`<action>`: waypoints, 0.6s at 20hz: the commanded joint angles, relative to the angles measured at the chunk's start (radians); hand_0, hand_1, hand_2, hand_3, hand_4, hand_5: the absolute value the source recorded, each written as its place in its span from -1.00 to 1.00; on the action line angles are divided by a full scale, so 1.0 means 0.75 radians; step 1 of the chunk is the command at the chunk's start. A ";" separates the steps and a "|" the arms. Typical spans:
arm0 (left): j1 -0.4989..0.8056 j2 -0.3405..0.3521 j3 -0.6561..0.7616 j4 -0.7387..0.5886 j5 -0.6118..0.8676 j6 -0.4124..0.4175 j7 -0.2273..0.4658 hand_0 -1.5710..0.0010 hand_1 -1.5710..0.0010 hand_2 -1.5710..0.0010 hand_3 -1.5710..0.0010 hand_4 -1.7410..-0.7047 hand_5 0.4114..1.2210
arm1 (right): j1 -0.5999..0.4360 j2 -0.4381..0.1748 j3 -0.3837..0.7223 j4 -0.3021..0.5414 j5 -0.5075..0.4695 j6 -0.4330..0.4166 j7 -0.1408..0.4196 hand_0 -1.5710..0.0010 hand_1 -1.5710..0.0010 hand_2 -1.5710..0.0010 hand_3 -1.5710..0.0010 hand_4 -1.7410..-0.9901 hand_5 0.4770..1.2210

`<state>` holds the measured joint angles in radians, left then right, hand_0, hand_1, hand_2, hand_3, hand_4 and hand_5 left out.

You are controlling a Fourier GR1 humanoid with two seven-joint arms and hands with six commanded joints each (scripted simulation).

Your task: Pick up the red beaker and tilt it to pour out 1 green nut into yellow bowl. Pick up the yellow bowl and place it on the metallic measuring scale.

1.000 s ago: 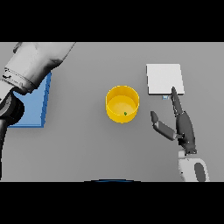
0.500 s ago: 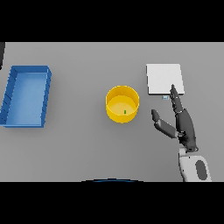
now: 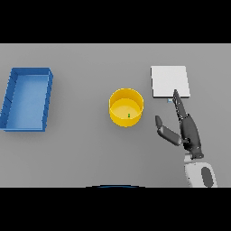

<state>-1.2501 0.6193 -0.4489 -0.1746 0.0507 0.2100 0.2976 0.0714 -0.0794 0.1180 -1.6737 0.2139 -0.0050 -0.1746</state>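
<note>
Yellow bowl (image 3: 127,107) sits upright mid-counter in the head view, with one small green nut (image 3: 129,115) lying inside it, so the pour looks done and the step in hand is, by my reading, the left hand's putting away of the red beaker, with the pick-up of the bowl for its move to the scale (image 3: 169,81) still to come. No red beaker shows anywhere. The scale, a pale square plate, lies just right of the bowl and a little farther back, apart from it. The right robot hand (image 3: 184,127) rests low on the grey counter (image 3: 81,149) right of the bowl, its fingers straight and its thumb spread toward the bowl, holding nothing; its longest fingertip reaches the near edge of the scale. The next move calls for this hand to swing left, close round the bowl's wall, and lift it level so the nut stays in, then set it squarely on the plate. A blue tray (image 3: 28,99) lies far left, well apart from all this. The left robot hand is out of view. Against the frame one second back, the left arm that hung over the tray is gone from sight, while the bowl, nut, scale and right hand sit much as they did.
</note>
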 commanded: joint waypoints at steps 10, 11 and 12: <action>0.684 0.095 0.046 -0.897 0.200 0.304 0.321 -1.00 -1.00 -1.00 -0.77 -1.00 1.00 | -0.041 -0.002 -0.010 0.027 -0.005 -0.002 0.002 1.00 1.00 1.00 1.00 0.46 -0.43; 0.721 0.111 0.030 -0.960 0.210 0.327 0.363 -1.00 -1.00 -1.00 -0.76 -1.00 1.00 | -0.035 0.003 -0.006 0.033 0.006 -0.011 0.007 1.00 1.00 1.00 1.00 0.48 -0.44; 0.752 0.123 0.015 -1.012 0.223 0.344 0.400 -1.00 -1.00 -1.00 -0.76 -1.00 0.82 | -0.031 -0.004 -0.015 0.033 -0.012 0.000 0.004 1.00 1.00 1.00 1.00 0.50 -0.44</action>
<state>-0.6858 0.7110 -0.4380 -0.9333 0.2200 0.4687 0.5962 0.0482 -0.0827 0.1063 -1.6486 0.2052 -0.0055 -0.1720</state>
